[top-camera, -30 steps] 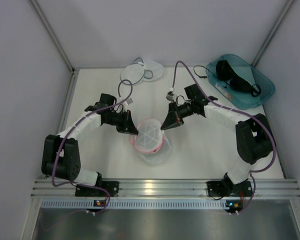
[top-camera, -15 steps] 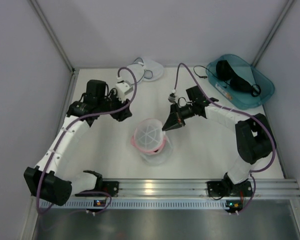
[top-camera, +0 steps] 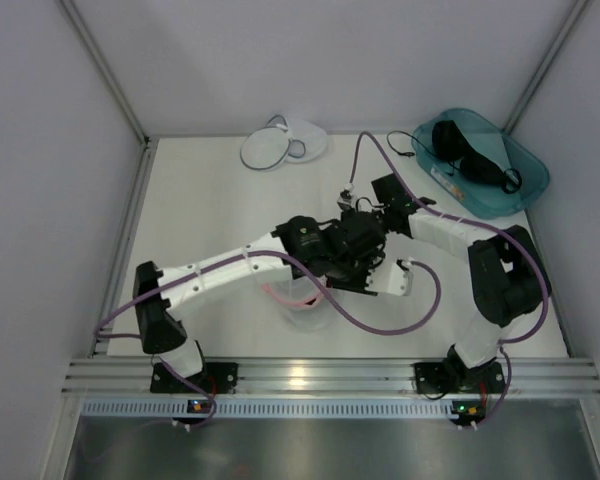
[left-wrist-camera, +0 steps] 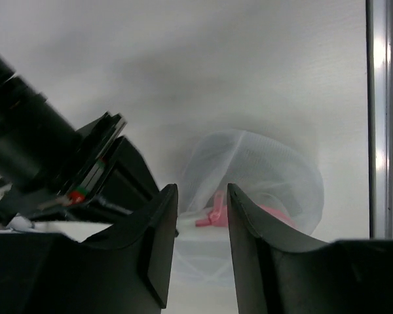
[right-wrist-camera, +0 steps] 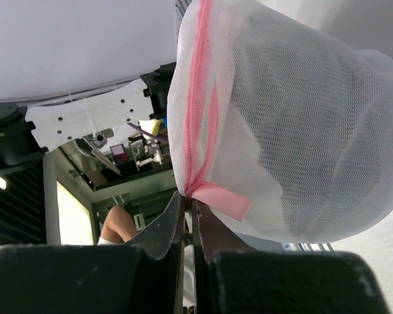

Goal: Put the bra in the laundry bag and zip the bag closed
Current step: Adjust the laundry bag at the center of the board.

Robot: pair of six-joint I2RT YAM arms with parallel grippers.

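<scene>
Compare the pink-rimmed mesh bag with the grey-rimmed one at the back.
Rim: the pink-rimmed bag has a pink zip; the grey-rimmed bag a thin grey one. Place: the pink-rimmed bag sits mid-table; the grey-rimmed bag lies at the far edge. State: the right gripper pinches the pink-rimmed bag's zip edge; nothing touches the grey-rimmed bag. Both are round, white mesh.

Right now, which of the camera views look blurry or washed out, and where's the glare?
Left wrist view: hazy and soft, but its dark fingers sharp, the metal strip at right blown out. Right wrist view: the pink-rimmed mesh bag is crisp, its weave visible. Top view: sharp, with glare on the front rail.
</scene>
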